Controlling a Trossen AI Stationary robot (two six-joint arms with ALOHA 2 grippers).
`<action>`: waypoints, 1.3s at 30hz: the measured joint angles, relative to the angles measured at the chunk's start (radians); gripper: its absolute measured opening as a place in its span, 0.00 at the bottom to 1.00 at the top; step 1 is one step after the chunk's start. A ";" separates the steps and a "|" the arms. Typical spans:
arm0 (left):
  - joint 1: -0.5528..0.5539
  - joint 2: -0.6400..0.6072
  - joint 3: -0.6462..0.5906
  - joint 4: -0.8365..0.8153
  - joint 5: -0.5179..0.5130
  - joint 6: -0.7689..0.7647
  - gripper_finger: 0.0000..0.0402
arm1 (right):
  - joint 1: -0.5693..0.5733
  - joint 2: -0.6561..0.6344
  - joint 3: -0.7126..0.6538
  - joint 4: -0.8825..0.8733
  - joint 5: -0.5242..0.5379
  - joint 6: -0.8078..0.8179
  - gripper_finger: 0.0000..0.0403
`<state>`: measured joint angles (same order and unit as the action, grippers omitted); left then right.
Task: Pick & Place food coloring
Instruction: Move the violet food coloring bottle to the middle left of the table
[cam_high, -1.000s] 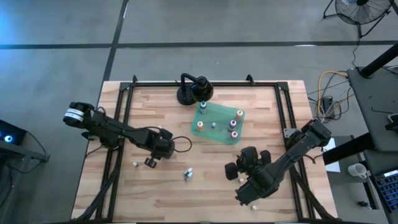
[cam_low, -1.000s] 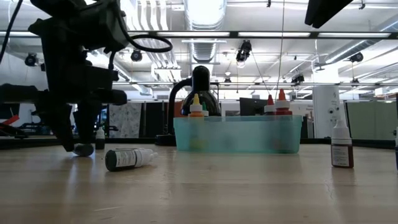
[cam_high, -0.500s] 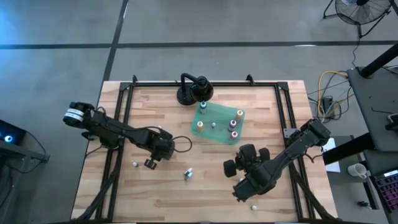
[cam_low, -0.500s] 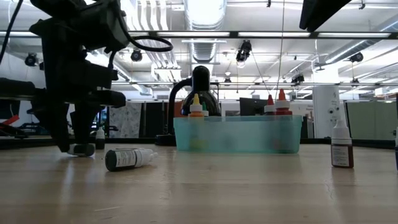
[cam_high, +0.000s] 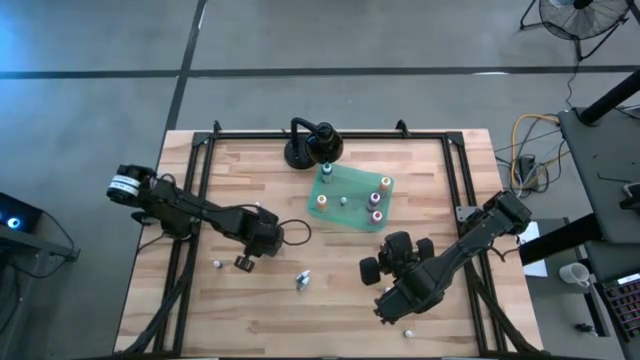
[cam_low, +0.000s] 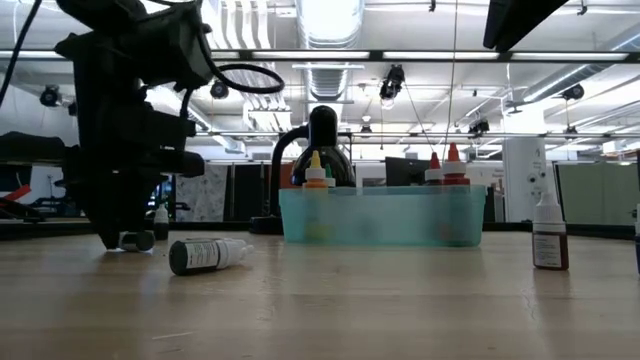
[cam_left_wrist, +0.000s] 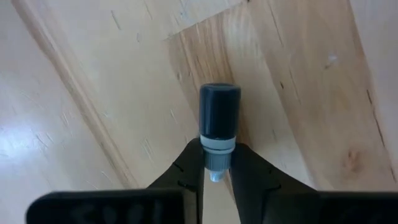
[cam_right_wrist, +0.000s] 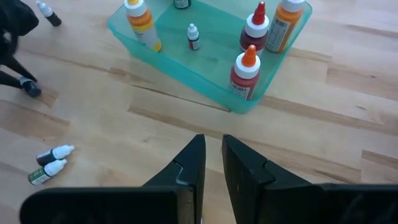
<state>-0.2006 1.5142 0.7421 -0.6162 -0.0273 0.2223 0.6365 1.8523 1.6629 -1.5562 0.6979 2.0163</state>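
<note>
High view from overhead: a butcher-block table (cam_high: 330, 290) framed by black rails carries both dark arms of the robot. At the left, the left arm reaches in across the planks, its gripper (cam_high: 243, 262) lowered to the wood; at the right, the right arm lies folded near the front edge, its gripper (cam_high: 385, 308) hovering above bare boards. Between them, toward the back, sits a shallow teal tray (cam_high: 350, 213) with a black round-based stand (cam_high: 310, 146) just behind it.

Several food coloring bottles (cam_high: 322, 201) stand upright in the tray, orange- and red-capped ones among them, seen clearly from the right wrist (cam_right_wrist: 248, 75). Two more small bottles (cam_high: 301, 279) lie on their sides together on the open table in front of the tray, one with a white label in the low view (cam_low: 205, 254). A lone tiny bottle (cam_high: 217, 264) rests beside the left gripper, and another (cam_high: 407, 330) lies near the right arm.

Left wrist view shows the left gripper's fingers (cam_left_wrist: 186, 177) pinched on the neck of a dark-bodied bottle (cam_left_wrist: 219, 121) lying flat on the wood. The right gripper's fingers (cam_right_wrist: 191, 165) are drawn nearly together and carry nothing.
</note>
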 joint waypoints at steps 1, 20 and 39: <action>0.001 -0.001 0.017 -0.029 0.000 -0.014 0.09 | 0.000 0.000 0.000 0.000 0.000 0.000 0.12; 0.046 0.274 0.417 -0.807 0.080 -0.291 0.09 | -0.001 0.000 -0.021 -0.003 -0.121 0.020 0.12; 0.040 0.580 0.415 -0.942 0.112 -0.336 0.09 | 0.014 0.001 -0.021 0.002 -0.236 0.014 0.12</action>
<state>-0.1608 2.0938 1.1576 -1.5580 0.0851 -0.1136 0.6506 1.8530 1.6417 -1.5542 0.4617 2.0304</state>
